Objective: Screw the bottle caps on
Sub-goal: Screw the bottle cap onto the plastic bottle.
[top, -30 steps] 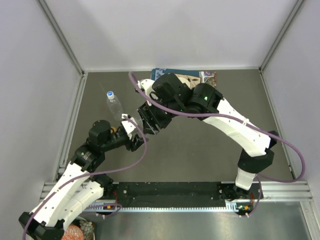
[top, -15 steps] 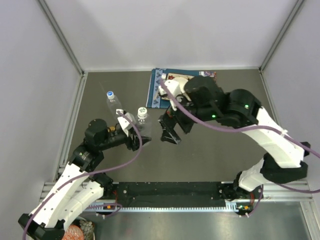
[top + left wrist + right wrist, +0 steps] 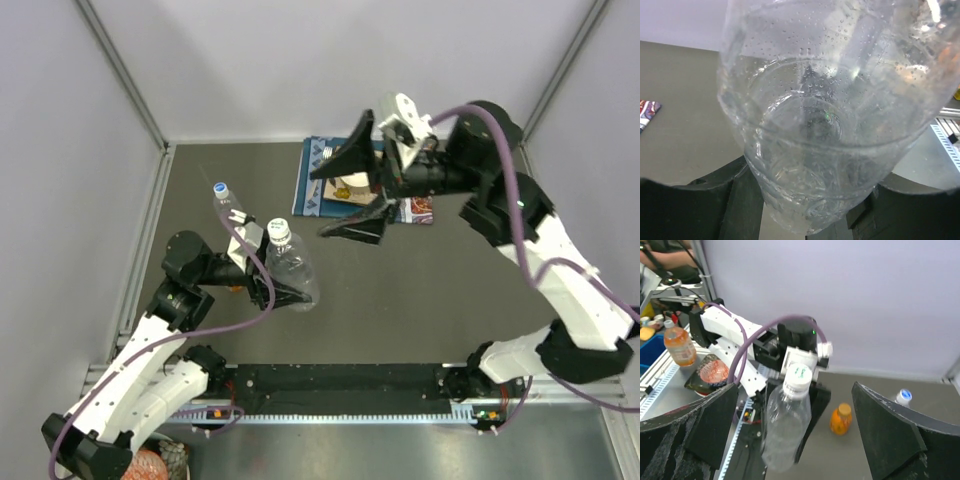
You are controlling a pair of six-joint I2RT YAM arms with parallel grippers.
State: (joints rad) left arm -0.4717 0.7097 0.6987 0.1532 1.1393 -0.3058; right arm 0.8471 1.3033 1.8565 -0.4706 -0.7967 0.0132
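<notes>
The left claw point(image 3: 272, 290) pinches the base of a tilted clear water bottle point(image 3: 291, 268) bearing a white cap point(image 3: 279, 232). The right claw point(image 3: 353, 193) hangs spread wide above the far worktop point(image 3: 420, 290).

A dark grey table point(image 3: 430, 290) fills the middle of the top view and is enclosed on three sides by pale lilac walls point(image 3: 330, 60). Aluminium rails point(image 3: 140, 250) are run along its left and right edges, and a wider slotted rail point(image 3: 565, 380) is laid across the lower edge. At upper centre, against the back wall, a patterned blue mat point(image 3: 308, 190) is laid flat. A white round dish point(image 3: 350, 187) is seen on it, largely hidden. A corner of the mat point(image 3: 647, 110) is caught at the left edge of the left wrist view. Off the table, in the lower left corner, an orange-red netted bundle point(image 3: 155, 465) is glimpsed.
</notes>
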